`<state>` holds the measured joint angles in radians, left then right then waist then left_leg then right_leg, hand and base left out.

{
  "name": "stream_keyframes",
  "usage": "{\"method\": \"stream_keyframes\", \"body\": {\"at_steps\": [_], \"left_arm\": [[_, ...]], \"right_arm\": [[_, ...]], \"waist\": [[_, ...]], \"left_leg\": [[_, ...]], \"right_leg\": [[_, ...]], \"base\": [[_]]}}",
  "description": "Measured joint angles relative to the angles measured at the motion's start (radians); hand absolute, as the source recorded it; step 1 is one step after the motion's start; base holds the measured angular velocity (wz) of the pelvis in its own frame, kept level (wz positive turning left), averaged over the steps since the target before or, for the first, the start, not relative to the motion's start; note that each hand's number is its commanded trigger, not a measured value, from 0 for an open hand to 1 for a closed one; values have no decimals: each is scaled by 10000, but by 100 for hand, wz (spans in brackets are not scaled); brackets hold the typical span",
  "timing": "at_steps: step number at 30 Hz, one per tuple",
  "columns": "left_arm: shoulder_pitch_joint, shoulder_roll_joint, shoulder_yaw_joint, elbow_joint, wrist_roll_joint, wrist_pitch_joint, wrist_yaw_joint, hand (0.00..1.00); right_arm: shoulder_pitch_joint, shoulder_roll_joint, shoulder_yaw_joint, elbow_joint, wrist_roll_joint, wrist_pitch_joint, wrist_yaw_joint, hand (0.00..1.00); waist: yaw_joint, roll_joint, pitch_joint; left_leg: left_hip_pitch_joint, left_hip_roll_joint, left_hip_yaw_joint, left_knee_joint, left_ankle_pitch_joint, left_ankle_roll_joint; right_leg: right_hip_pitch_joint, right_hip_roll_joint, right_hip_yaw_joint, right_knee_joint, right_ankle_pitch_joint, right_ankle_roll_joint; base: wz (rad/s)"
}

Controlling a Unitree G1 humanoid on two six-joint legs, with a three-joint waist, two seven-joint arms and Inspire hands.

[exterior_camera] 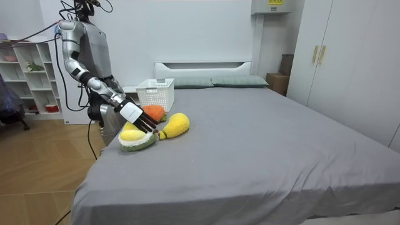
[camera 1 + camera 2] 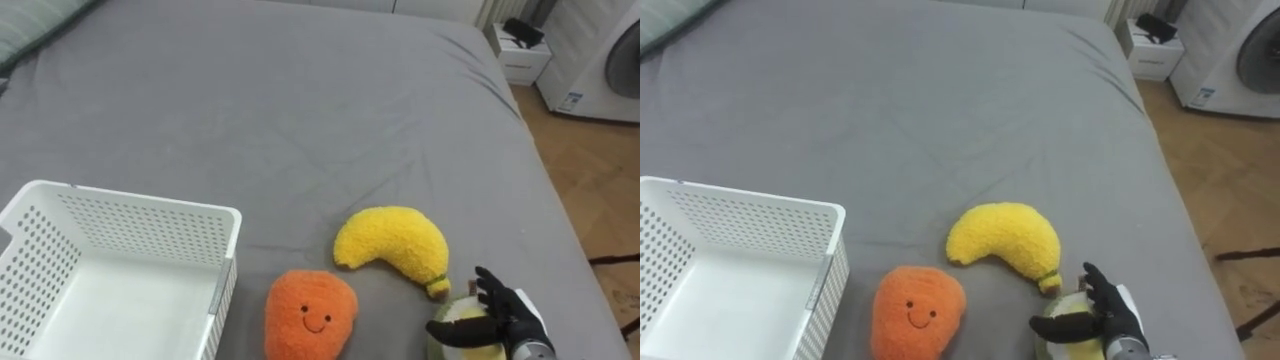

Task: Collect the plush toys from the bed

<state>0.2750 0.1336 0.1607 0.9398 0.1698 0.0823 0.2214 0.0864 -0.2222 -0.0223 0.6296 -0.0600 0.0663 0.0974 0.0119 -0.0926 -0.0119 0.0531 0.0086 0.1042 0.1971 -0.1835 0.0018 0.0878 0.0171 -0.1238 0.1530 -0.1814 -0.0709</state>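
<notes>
Grey bed (image 2: 300, 120) carries the toys: right hand (image 2: 497, 318) spreads open fingers and thumb round the yellow-green plush (image 2: 460, 312) (banana plush (image 2: 392, 248) just beyond); white basket (image 2: 130, 215) lies well leftward.

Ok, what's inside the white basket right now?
Nothing shows inside the white basket: just its bare white floor. Its near corner is cut off by the picture's edge. The right hand is open around a yellow-green toy outside it.
</notes>
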Motion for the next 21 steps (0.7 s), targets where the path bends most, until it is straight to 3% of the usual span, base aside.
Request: {"method": "stream_keyframes", "body": {"at_steps": [7,20,21], "left_arm": [[-36,66,14,2,-7,3,-198,0],[-114,95,165,-1,-6,-10,-515,0],[-109,103,180,-3,-2,-9,-539,0]], "right_arm": [[-197,-117,-13,302,-1296,6,786,0],[-263,-119,-36,335,-1872,20,1116,0],[-268,-127,-38,346,-1954,25,1132,0]], "waist": [[12,-1,14],[11,-17,20],[14,-101,47]], "left_leg": [[-53,-9,-93,58,-2,5],[-109,-37,-231,56,-2,6],[-109,-40,-238,56,-2,6]], "right_leg": [[15,8,-18,0,4,4],[9,-6,-116,-31,0,8],[9,-7,-127,-30,0,8]], "base": [[2],[1],[0]]}}
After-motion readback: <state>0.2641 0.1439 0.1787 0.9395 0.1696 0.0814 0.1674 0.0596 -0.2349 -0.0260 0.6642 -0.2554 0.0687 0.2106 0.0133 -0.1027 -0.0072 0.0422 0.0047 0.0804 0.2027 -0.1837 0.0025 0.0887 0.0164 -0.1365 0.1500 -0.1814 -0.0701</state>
